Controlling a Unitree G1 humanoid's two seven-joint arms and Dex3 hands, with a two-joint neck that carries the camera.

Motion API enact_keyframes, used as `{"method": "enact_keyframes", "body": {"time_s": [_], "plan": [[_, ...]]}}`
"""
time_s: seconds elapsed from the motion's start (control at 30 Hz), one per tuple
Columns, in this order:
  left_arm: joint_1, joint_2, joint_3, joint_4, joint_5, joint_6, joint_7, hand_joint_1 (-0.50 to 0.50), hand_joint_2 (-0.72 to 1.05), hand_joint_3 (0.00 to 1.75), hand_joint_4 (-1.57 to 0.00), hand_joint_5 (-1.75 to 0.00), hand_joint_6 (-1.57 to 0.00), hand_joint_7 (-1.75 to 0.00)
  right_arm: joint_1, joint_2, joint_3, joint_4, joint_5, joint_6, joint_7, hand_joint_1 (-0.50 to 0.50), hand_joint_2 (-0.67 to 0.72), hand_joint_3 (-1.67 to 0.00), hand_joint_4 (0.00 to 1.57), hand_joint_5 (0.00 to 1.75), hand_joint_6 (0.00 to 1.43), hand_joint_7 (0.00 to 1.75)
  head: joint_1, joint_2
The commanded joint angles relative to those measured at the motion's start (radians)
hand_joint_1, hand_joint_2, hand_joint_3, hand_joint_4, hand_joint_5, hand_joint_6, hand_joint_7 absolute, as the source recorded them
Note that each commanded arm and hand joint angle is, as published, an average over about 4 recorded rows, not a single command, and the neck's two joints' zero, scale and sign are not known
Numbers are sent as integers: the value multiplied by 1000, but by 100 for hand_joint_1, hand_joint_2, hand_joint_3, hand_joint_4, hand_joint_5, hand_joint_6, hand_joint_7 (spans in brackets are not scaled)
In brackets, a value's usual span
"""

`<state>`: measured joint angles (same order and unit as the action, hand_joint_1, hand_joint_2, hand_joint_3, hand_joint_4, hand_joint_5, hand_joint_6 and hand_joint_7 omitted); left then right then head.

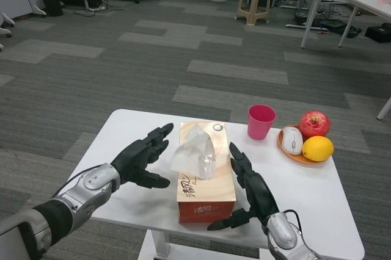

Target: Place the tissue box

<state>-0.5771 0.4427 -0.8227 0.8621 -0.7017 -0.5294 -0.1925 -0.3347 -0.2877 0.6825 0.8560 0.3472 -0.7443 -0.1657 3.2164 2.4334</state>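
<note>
Two robot hands flank the tissue box point(206, 177) at the near edge of the white table point(122, 132). The right robot hand point(250, 190) stands close along the box's right side, fingers stretched and apart, its thumb reaching under the near right corner; whether it touches the cardboard I cannot tell. The left robot hand point(143, 157) hangs a little off the left side, released, fingers spread, holding nothing. The box itself rests flat, lengthwise away from the robot, with a white tissue point(194, 153) puffed up from its slot.

Judging from this, the squeeze is already over. If one palm catches the box while moving away, the box could skid sideways or twist on the smooth top. Its near end sits close to the table's front edge, so a push toward the robot could tip it off. A finger might also snag the loose tissue.

Farther back stand a pink cup point(261, 121) and a plate point(287, 150) bearing a computer mouse point(292, 140), a lemon point(317, 148) and a red apple point(314, 124); a wide swing of the right arm could knock them.
</note>
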Motion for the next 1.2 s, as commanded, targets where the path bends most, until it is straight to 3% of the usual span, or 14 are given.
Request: {"method": "enact_keyframes", "body": {"time_s": [0.03, 0.23, 0.4, 0.8, 1.2], "plan": [[21, 4, 33, 2, -4, -2, -6, 50, 100, 4, 0, 0, 0, 0, 29, -15, -42, -42, 3, 1, 0, -34, -22, -16, 0, 0, 0, 0, -1, 1], [42, 6, 85, 1, -3, -3, -19, 50, 105, 4, 0, 0, 0, 0, 55, -28, -98, -94, 3, 0, 0, -33, -22, -16, 0, 0, 0, 0, -1, 4], [59, 7, 136, -2, 0, -4, -28, 50, 98, 2, 0, 0, 0, 0, 77, -44, -138, -135, 3, 0, 0, -33, -24, -16, 0, 0, 0, 0, -2, 3], [127, 8, 317, -31, 8, -7, -46, 50, 103, 4, 0, 0, 0, 0, 167, -87, -264, -272, 4, 2, 0, -33, -29, -18, 0, 0, 0, 0, -11, -1], [219, -28, 547, -142, 42, -41, -60, 50, 105, 4, 0, 0, 0, 0, 169, -72, -495, -351, 4, 0, 0, -33, -22, -16, 0, 0, 0, 0, -15, -10]]}}
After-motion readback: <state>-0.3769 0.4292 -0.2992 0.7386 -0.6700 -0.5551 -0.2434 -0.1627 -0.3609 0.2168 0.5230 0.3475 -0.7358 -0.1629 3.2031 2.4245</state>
